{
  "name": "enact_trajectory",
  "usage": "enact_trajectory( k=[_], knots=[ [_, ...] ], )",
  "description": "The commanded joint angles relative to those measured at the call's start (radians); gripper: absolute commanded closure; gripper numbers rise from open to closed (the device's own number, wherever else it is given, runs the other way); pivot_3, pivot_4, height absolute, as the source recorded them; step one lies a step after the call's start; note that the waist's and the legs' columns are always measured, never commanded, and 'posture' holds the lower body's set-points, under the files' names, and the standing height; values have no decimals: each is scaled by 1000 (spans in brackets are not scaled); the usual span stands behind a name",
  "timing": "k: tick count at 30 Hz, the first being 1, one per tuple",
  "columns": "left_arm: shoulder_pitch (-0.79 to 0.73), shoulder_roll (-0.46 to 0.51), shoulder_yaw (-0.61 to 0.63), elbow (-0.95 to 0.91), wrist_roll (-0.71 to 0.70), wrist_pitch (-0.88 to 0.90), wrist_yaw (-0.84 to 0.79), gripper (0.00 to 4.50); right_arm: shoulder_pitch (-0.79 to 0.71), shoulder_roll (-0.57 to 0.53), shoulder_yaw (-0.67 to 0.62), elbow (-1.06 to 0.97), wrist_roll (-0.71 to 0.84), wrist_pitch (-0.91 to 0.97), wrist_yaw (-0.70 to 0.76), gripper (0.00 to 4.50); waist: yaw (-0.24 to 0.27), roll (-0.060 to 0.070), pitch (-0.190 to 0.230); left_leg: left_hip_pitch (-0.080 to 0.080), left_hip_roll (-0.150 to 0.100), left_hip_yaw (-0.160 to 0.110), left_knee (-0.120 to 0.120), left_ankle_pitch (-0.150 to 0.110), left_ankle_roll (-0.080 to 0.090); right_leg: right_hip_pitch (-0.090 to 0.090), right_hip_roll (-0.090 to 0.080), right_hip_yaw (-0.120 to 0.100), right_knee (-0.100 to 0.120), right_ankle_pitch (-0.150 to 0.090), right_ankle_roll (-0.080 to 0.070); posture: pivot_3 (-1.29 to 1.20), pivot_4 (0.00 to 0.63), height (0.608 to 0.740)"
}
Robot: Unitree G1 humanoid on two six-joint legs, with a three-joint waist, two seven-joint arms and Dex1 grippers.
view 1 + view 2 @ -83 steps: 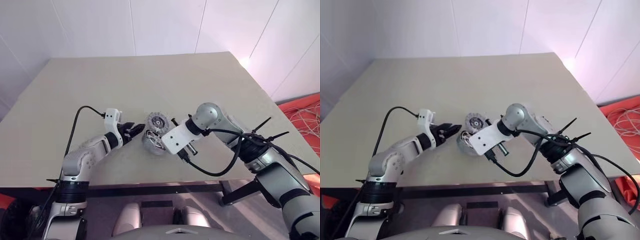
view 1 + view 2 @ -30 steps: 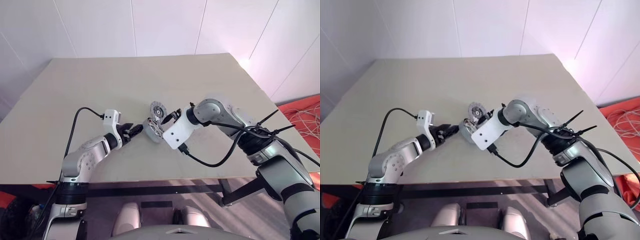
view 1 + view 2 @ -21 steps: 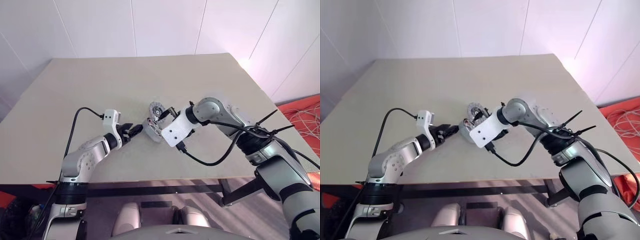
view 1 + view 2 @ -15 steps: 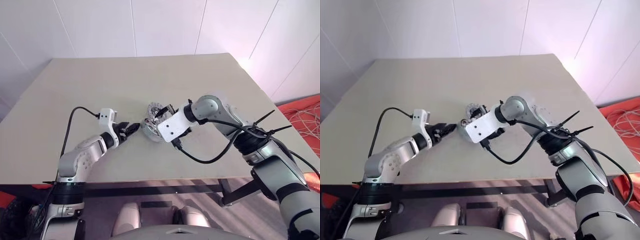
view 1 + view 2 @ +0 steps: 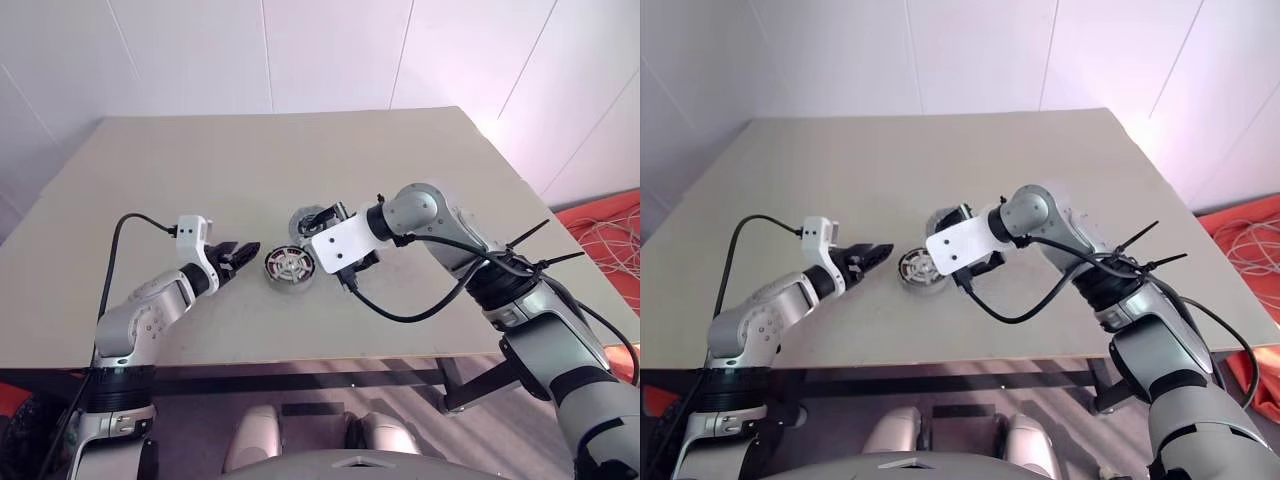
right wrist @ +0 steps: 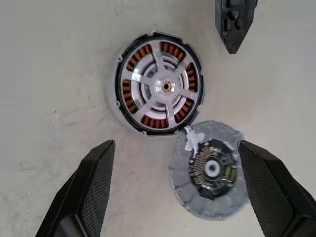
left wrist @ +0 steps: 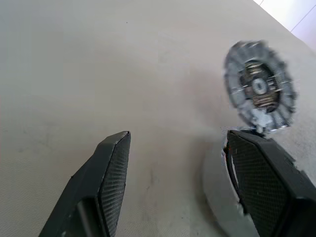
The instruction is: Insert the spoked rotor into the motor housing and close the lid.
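The motor housing (image 6: 159,89) lies flat on the table, face up. The spoked rotor (image 6: 165,87) sits inside it, with copper windings showing between the pale spokes. The lid (image 6: 210,170), a grey disc with a dark centre, is tilted up, touching the housing's rim. My right gripper (image 6: 176,144) hovers open above both discs with nothing between its fingers. My left gripper (image 5: 240,252) is open and empty, a short way to the left of the housing (image 5: 290,268). In the left wrist view, one of its fingers (image 7: 261,182) hides part of the housing's rim, and the lid (image 7: 259,86) lies beyond it.
The beige table (image 5: 200,170) stretches wide behind and to both sides of the discs. Its front edge (image 5: 300,360) runs close below the arms. A black cable (image 5: 400,315) loops from the right wrist over the table.
The housing was tilted between both grippers and now lies flat, face up. My right gripper has opened and lifted off it. My left gripper has drawn back to the left.
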Motion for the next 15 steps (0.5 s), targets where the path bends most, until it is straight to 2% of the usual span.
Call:
enact_trajectory(
  k=[1, 5, 15],
  knots=[
    [-13, 3, 4, -15, 2, -19, -5, 1186, 4, -25, -29, -53, 65, -46, 41, 18, 0, 0, 0, 0, 0, 0, 0, 0, 0, 0, 0, 0, 0, 0, 0, 0, 0, 740],
    [-23, -5, -2, -9, 5, -22, -3, 1186, 18, -25, -7, -26, 87, -101, 75, 18, 0, 0, 0, 0, 0, 0, 0, 0, 1, 0, 0, 0, 0, 0, 0, 0, 0, 740],
    [-20, -19, -9, -20, 5, -21, 3, 1186, -14, 65, 61, 93, 37, -130, 73, 18, 0, -1, 0, 0, 0, 0, 0, 0, 0, 1, 0, 0, 0, 0, 0, 0, 0, 740]
  ],
)
